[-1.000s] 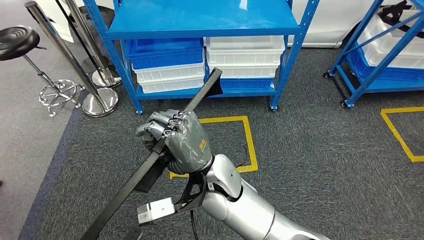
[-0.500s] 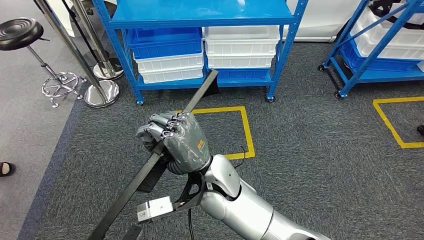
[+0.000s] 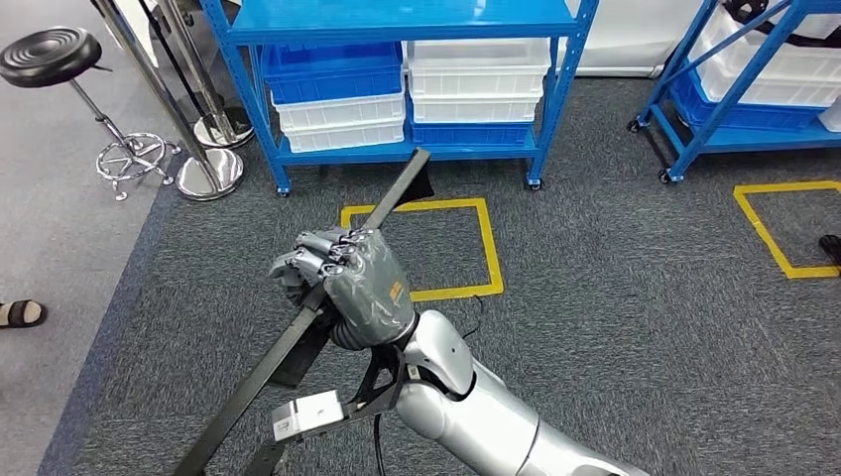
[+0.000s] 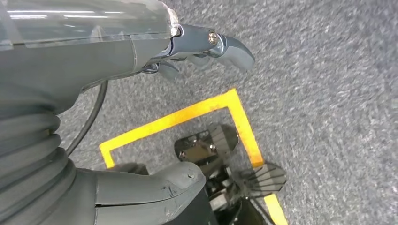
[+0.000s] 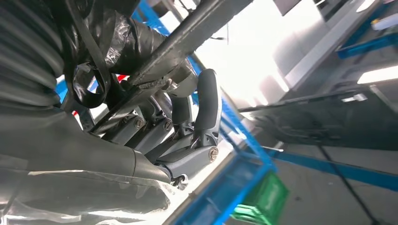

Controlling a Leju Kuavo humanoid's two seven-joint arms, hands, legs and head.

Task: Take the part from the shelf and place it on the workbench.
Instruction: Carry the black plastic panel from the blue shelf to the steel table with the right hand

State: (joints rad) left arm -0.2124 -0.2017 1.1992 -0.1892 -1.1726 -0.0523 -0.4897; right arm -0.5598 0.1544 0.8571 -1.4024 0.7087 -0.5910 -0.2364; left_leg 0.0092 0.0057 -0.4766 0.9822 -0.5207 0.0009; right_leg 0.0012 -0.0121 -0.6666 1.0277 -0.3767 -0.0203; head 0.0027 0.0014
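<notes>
Grey carpet [image 3: 635, 297] is covering the floor, with yellow tape squares [image 3: 486, 248] marking it. A blue shelf rack [image 3: 397, 20] is standing ahead, carrying blue and white bins [image 3: 476, 84]. A second blue rack [image 3: 754, 89] is standing further right. A black stool [image 3: 50, 55] and chrome posts [image 3: 203, 164] are standing at left.

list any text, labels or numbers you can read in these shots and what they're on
Orange mark on the back of the right hand: too small and blurred to read.
White box on the bracket below that wrist: faint marking, unreadable.
Nothing readable on the black part, the blue shelf or the bins.
</notes>
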